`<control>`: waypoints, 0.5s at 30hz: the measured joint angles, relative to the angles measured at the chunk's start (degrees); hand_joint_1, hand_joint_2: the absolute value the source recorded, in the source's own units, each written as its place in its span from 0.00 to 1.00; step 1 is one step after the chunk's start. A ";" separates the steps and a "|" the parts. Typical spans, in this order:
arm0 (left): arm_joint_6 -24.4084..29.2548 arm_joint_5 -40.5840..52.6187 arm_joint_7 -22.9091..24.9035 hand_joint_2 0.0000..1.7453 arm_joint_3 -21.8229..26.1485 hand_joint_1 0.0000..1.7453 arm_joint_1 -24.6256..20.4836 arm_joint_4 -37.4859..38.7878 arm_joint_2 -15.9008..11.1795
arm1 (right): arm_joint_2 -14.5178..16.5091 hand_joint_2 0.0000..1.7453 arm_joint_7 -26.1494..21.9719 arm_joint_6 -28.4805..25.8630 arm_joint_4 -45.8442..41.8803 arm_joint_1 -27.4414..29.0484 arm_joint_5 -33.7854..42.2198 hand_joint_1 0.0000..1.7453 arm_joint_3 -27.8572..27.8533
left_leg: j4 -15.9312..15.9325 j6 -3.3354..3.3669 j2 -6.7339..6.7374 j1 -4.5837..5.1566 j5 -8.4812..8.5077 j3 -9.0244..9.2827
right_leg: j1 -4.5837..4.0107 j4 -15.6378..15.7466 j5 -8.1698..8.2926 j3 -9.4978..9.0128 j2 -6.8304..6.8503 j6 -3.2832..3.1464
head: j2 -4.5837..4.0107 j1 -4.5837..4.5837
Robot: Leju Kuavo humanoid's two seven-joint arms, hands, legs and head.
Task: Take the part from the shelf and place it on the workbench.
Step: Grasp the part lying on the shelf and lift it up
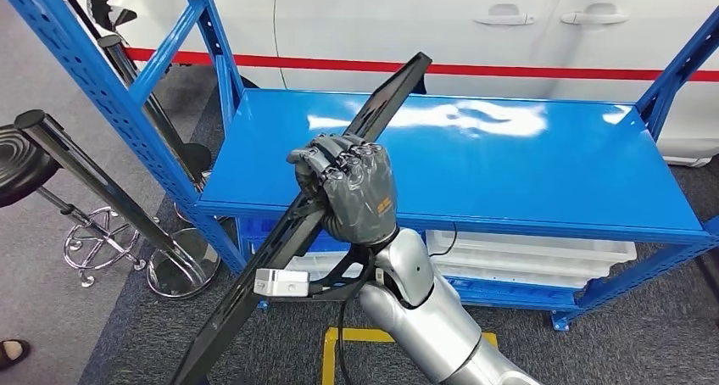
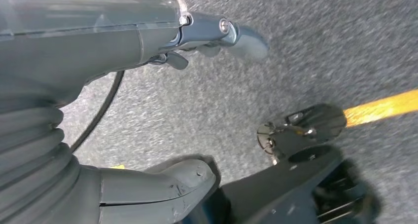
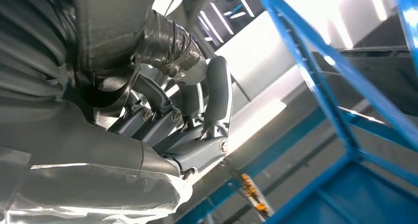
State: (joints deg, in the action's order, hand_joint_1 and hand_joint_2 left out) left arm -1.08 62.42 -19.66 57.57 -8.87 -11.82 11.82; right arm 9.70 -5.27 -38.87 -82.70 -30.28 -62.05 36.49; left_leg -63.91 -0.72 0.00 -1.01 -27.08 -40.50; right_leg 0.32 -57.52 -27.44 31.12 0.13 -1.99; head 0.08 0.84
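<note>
The part (image 1: 394, 92) is a long, flat black strip. It runs slantwise from above the blue shelf's top board (image 1: 526, 164) down to the lower left, past the shelf's front edge. My right hand (image 1: 349, 190) grips it near its middle, fingers wrapped around it, just in front of the shelf's front edge. In the right wrist view the right hand (image 3: 167, 135) has its fingers curled around a dark piece (image 3: 165, 41). My left hand (image 2: 148, 41) hangs over the grey carpet with fingers apart and holds nothing.
A white car with a red stripe (image 1: 509, 67) stands behind the shelf. White trays (image 1: 526, 253) lie on the lower board. A black stool (image 1: 21, 160) and chrome stands (image 1: 174, 266) are at the left. A yellow floor mark (image 1: 331, 359) lies below.
</note>
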 joint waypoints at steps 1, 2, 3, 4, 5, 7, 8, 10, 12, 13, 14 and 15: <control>0.04 0.07 0.11 1.00 -0.09 0.00 -0.06 0.00 0.00 | 0.00 1.00 -0.29 -0.02 0.59 -0.14 0.16 1.00 -0.50 | -3.80 -0.20 0.01 -0.05 -2.84 -1.06 | -0.03 -0.04 0.60 0.80 0.03 -0.20 | 0.01 -0.01; 0.07 0.14 0.18 1.00 -0.15 0.00 -0.10 0.00 0.00 | 0.00 1.00 -0.56 -0.03 1.16 -0.16 0.22 1.00 -1.01 | -7.44 -0.38 0.02 -0.10 -4.67 -1.76 | -0.08 -0.12 1.18 1.61 0.06 -0.20 | 0.01 -0.01; 0.09 0.19 0.24 1.00 -0.19 0.00 -0.13 0.00 0.00 | 0.00 1.00 -0.74 -0.04 1.67 -0.17 0.23 1.00 -1.47 | -9.95 -0.51 0.02 -0.12 -5.26 -1.86 | -0.11 -0.25 1.73 2.45 0.09 -0.17 | 0.00 -0.01; 0.10 0.22 0.28 1.00 -0.20 0.00 -0.14 0.00 0.00 | 0.00 1.00 -0.86 -0.06 2.08 -0.17 0.23 1.00 -1.85 | -10.54 -0.55 0.03 -0.12 -4.61 -1.05 | -0.12 -0.44 2.21 3.27 0.11 -0.09 | 0.00 -0.01; 0.11 0.23 0.32 1.00 -0.22 0.00 -0.16 0.00 0.00 | 0.00 1.00 -0.90 -0.07 2.40 -0.18 0.23 1.00 -2.17 | -9.02 -0.49 0.03 -0.12 -3.23 0.80 | -0.12 -0.69 2.63 4.05 0.11 0.03 | -0.01 -0.01; 0.11 0.24 0.34 1.00 -0.26 0.00 -0.34 0.00 -0.01 | 0.02 1.00 -0.93 -0.10 2.80 -0.24 0.22 1.00 -2.71 | -1.46 -0.05 -0.01 -0.03 -1.52 6.70 | -0.18 -1.32 3.27 5.31 0.10 0.42 | 0.00 -0.01; 0.11 0.24 0.33 1.00 -0.29 0.00 -0.46 0.00 -0.02 | 0.04 1.00 -0.93 -0.11 2.92 -0.27 0.19 1.00 -2.99 | 2.22 0.23 -0.07 0.08 -1.62 9.23 | -0.22 -1.55 3.58 5.73 0.11 0.72 | -0.01 0.00; 0.10 0.24 0.33 1.00 -0.39 0.00 -0.59 0.00 -0.04 | 0.12 1.00 -0.92 -0.13 3.15 -0.36 -0.07 1.00 -3.56 | 5.92 0.76 -0.18 0.43 -2.40 11.34 | -0.21 -1.64 4.30 6.10 0.16 1.44 | -0.01 0.01; 0.07 0.23 0.33 1.00 -0.50 0.00 -0.56 0.00 -0.03 | 0.17 1.00 -0.90 -0.13 3.47 -0.40 -0.33 1.00 -4.15 | 6.45 1.48 -0.06 0.46 -1.56 10.88 | -0.10 -1.53 4.82 6.23 0.09 2.25 | -0.01 0.01; 0.03 0.23 0.32 1.00 -0.54 0.00 -0.59 0.00 -0.01 | 0.17 1.00 -0.90 -0.13 3.63 -0.41 -0.38 1.00 -4.47 | 6.71 1.96 0.06 0.36 -0.96 10.57 | -0.08 -1.98 4.08 6.56 0.01 2.57 | 0.00 0.02; -0.01 0.21 0.31 1.00 -0.58 0.00 -0.64 0.00 0.01 | 0.16 1.00 -0.90 -0.14 3.79 -0.41 -0.42 1.00 -4.80 | 6.99 2.51 0.19 0.23 -0.23 10.05 | -0.06 -3.44 2.25 7.16 -0.08 2.85 | -0.01 0.03; -0.04 0.17 0.29 1.00 -0.61 0.00 -0.69 0.00 0.02 | 0.15 1.00 -0.91 -0.14 3.96 -0.37 -0.47 1.00 -5.13 | 7.12 2.89 0.33 0.14 0.48 9.42 | 0.03 -6.05 -0.49 8.03 -0.14 3.03 | -0.01 0.04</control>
State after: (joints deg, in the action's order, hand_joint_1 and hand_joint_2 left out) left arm -1.13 62.60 -19.36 56.96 -9.55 -11.82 11.85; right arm 9.86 -6.19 -39.01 -78.75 -30.65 -62.51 31.36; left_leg -56.79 2.18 0.32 -0.86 -26.60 -31.08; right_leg 0.34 -63.56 -27.93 39.15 -0.02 1.04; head 0.07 0.87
